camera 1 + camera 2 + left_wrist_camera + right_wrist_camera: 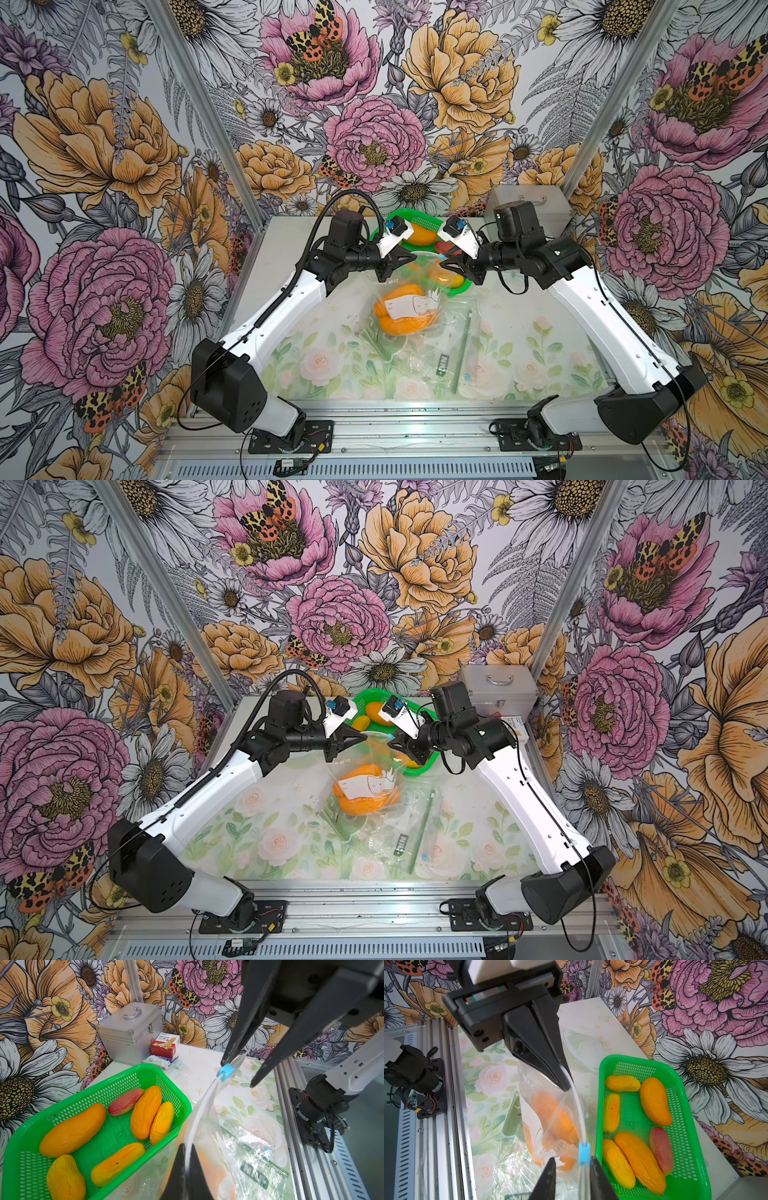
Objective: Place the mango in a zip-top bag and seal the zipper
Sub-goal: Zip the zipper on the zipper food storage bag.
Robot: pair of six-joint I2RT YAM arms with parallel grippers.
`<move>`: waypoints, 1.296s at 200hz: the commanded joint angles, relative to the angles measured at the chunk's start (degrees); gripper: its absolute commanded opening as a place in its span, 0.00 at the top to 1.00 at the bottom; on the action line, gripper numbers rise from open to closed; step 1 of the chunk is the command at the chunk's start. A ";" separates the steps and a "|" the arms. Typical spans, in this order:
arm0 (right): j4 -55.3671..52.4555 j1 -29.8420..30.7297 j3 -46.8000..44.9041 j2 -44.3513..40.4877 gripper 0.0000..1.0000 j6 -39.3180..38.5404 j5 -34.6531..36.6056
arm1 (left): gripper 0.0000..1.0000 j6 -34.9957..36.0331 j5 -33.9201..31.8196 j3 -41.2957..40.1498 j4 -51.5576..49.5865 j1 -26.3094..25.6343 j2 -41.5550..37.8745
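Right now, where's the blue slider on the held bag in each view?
In a top view: blue slider mid-picture, at the right gripper's tips.
In a top view: same spot.
Left wrist: on the zip-top bag's track, past the green basket.
Right wrist: beside the basket rim.
Shared landmark: the basket.

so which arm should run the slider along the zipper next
Right, probably: the right gripper, open, flanks the blue slider, while the left gripper is shut on the zipper strip farther along, anchoring the bag.
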 commanded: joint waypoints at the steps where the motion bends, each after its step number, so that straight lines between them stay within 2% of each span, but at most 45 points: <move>1: 0.08 0.55 1.75 0.87 0.71 0.41 0.15 | 1.00 0.82 -0.21 -0.13 0.05 0.42 -1.74; 55: 0.07 0.75 4.56 2.72 0.68 0.23 -1.23 | 1.00 0.79 -0.53 -0.59 0.07 0.42 -1.70; 103: -0.01 0.87 4.66 3.53 0.90 0.12 -0.45 | 1.00 0.68 -1.57 -0.65 0.12 0.49 -2.17; 112: -0.01 0.88 4.59 3.45 0.91 0.14 0.09 | 1.00 0.72 -1.62 -0.76 0.12 0.57 -2.33; 124: -0.01 0.93 4.37 3.30 0.90 0.12 0.84 | 1.00 0.65 -1.71 -0.89 0.10 0.80 -2.53; 138: -0.01 0.93 4.13 3.18 0.79 0.13 1.07 | 1.00 0.50 -1.74 -0.94 0.09 0.87 -2.71; 151: -0.01 0.96 4.06 3.09 0.74 0.12 0.83 | 1.00 0.52 -1.63 -1.05 0.15 0.88 -2.80; 202: -0.01 0.93 4.43 3.71 0.78 0.33 0.43 | 1.00 0.37 -1.26 -1.11 0.18 0.87 -2.75; 226: 0.01 0.98 4.73 4.27 0.73 0.39 0.28 | 1.00 0.42 -1.23 -1.20 0.17 0.87 -2.93; 259: 0.06 1.07 5.23 5.10 0.73 0.47 0.35 | 1.00 0.45 -1.23 -1.24 0.14 0.87 -2.88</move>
